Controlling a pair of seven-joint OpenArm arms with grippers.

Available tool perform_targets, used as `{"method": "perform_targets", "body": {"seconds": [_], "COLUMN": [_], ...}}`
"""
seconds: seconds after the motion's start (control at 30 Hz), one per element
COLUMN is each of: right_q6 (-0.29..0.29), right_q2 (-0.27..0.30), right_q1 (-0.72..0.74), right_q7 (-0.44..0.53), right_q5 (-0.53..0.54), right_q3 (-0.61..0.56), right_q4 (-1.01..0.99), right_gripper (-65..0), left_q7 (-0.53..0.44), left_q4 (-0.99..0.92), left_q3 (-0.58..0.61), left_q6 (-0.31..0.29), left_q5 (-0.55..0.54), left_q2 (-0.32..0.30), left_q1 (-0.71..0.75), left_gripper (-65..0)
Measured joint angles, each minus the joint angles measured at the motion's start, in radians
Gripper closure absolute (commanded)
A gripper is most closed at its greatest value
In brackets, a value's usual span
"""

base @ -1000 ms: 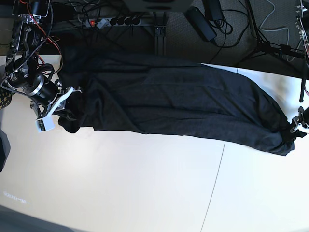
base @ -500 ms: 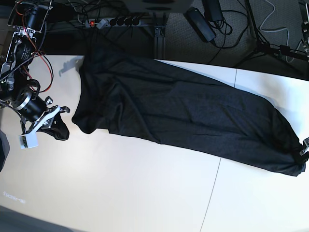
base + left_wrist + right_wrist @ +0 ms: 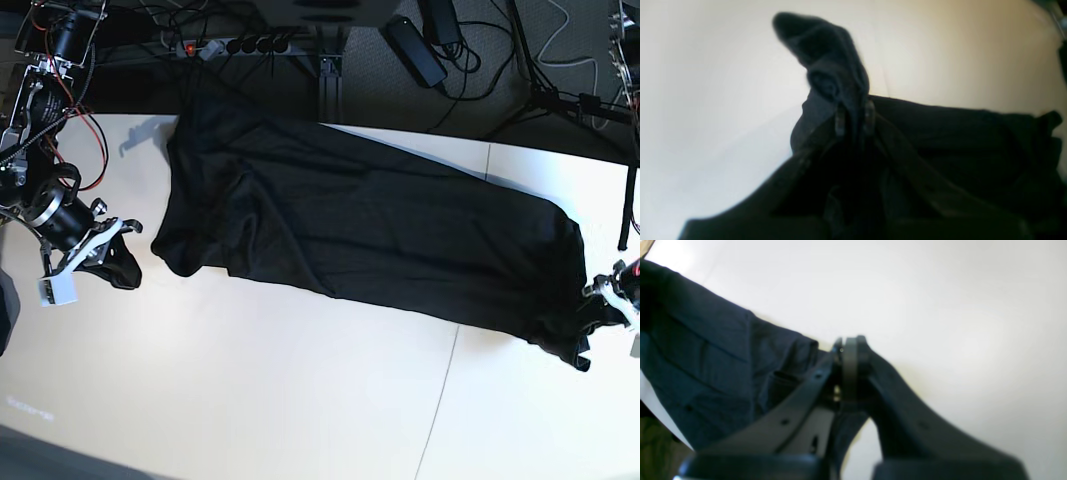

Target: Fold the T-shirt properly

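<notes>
The black T-shirt (image 3: 380,230) lies stretched out plain side up, slanting across the white table (image 3: 250,390) from the far left to the right edge. My left gripper (image 3: 607,296) is at the view's right and shut on the shirt's bunched right end. In the left wrist view a wad of cloth (image 3: 826,56) sticks out beyond the closed fingers (image 3: 840,120). My right gripper (image 3: 100,252) is at the view's left and shut and empty, clear of the shirt (image 3: 122,268). In the right wrist view the cloth (image 3: 706,366) lies left of the closed fingers (image 3: 850,350).
A power strip (image 3: 240,44), a black adapter (image 3: 415,45) and cables lie on the floor behind the table's far edge. Tripod legs (image 3: 560,98) stand at the back right. A seam (image 3: 445,390) runs down the tabletop.
My left gripper has drawn the shirt's right end inward and slightly up, so that end bunches more. My right gripper, which earlier went left, has barely moved.
</notes>
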Motion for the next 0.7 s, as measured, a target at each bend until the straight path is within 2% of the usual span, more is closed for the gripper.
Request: {"method": "perform_targets", "body": {"seconds": [0.13,0.27,0.47,0.57,0.7], "right_q6": [0.0,0.0,0.0,0.0,0.0], "right_q2": [0.0,0.0,0.001,0.0,0.0], "right_q1": [0.0,0.002,0.002,0.002,0.002], "right_q7": [0.003,0.004,0.004,0.003,-0.001], "right_q5": [-0.003,-0.002,-0.004,-0.003,-0.004], "right_q3": [0.0,0.0,0.0,0.0,0.0], "right_q4": [0.0,0.0,0.0,0.0,0.0], "right_gripper": [0.0,0.0,0.0,0.0,0.0], "left_q7": [-0.01,-0.041,-0.08,-0.101,-0.105], "left_q4": [0.185,0.298,0.319,0.319,0.311], "left_q3": [0.046,0.145,0.338,0.378,0.393], "left_q6": [0.0,0.001,0.0,0.001,0.001], "left_q5": [0.019,0.068,0.224,0.289,0.32], "left_q2": [0.07,0.134,0.262,0.308,0.335], "left_q1": [0.125,0.171,0.173,0.172,0.172], "left_gripper": [0.0,0.0,0.0,0.0,0.0]}}
